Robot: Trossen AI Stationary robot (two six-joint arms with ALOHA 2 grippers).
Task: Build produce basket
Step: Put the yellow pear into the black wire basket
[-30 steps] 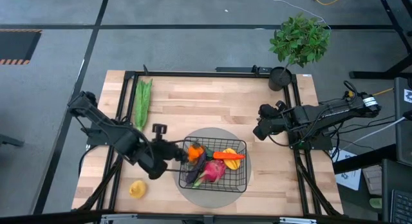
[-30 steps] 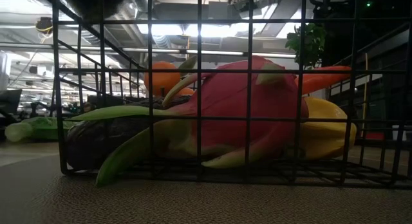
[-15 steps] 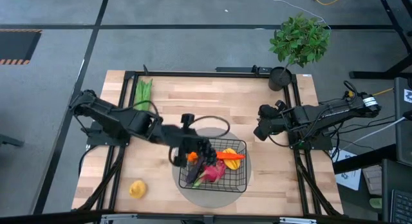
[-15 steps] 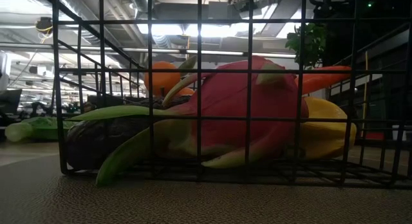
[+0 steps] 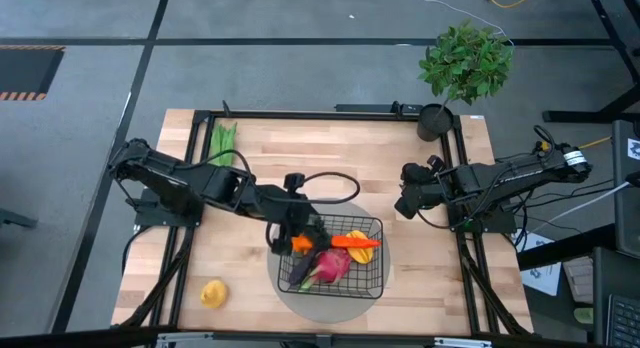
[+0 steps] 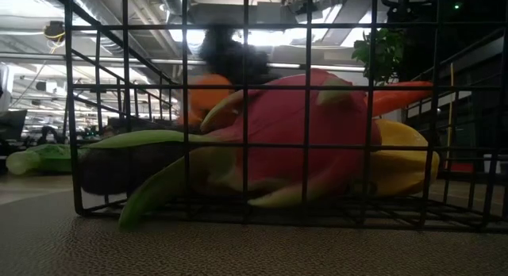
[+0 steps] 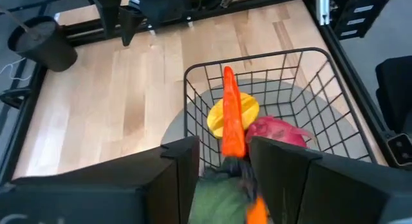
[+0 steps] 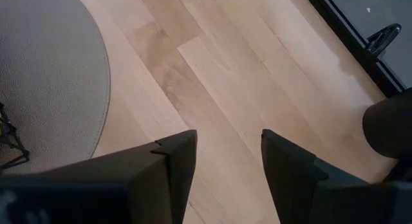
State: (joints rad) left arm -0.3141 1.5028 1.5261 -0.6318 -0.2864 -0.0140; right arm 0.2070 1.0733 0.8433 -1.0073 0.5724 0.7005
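Over the wire basket (image 5: 368, 278) near the table's front edge, our left gripper (image 5: 297, 235) stands open above the carrot (image 7: 232, 121); our right gripper (image 5: 405, 203) waits open near the right edge.

Surface: a light wooden plank surface (image 5: 300, 153) with a black frame along its edges.
Mat: a round grey mat (image 5: 330, 306) lay on the surface near its front edge.
Basket: a black wire-mesh basket (image 5: 372, 278) stood on the mat.
Green husk: a long green husk (image 5: 221, 143) lay near the far left corner.
Yellow fruit: a yellow fruit (image 5: 211, 294) lay near the front left corner, apart from the mat.
Plant: a leafy plant in a black pot (image 5: 434, 122) stood at the far right corner.
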